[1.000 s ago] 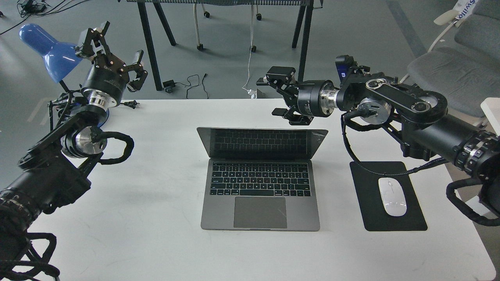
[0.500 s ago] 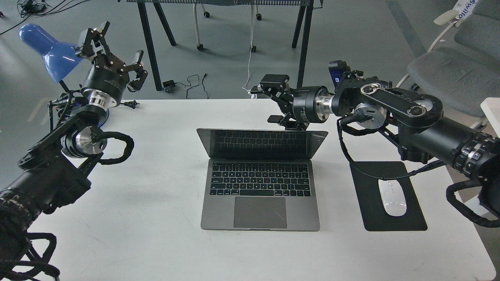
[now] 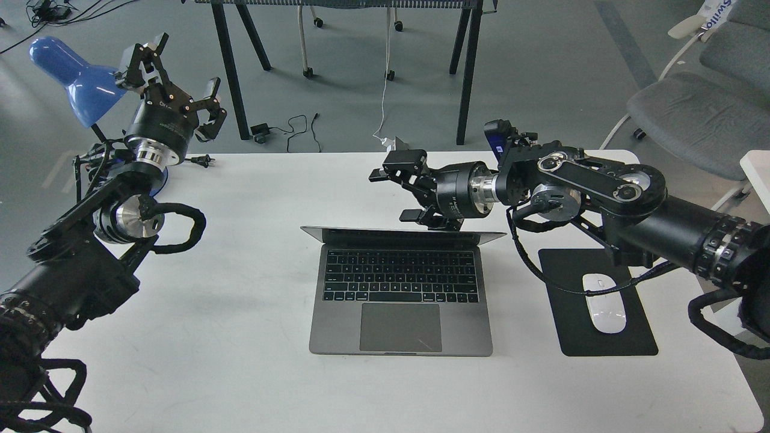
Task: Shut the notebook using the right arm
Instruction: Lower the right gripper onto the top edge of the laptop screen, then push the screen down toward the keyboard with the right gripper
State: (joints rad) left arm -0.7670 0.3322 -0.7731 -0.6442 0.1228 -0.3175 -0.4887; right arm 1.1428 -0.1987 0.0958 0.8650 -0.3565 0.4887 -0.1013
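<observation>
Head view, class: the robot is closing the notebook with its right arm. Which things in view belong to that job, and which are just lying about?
Belong to the job:
notebook, lid tipped well forward
right gripper, open, at the lid's top edge

Lying about:
white mouse
black mouse pad
blue lamp
left gripper, open, raised by the lamp

The slim space-grey metal notebook (image 3: 401, 288) lies open at the middle of the white surface (image 3: 240, 361), black keyboard and large grey trackpad facing up. Its lid stands nearly edge-on to the head view, showing only a thin strip along the top, with the screen face barely visible.
</observation>
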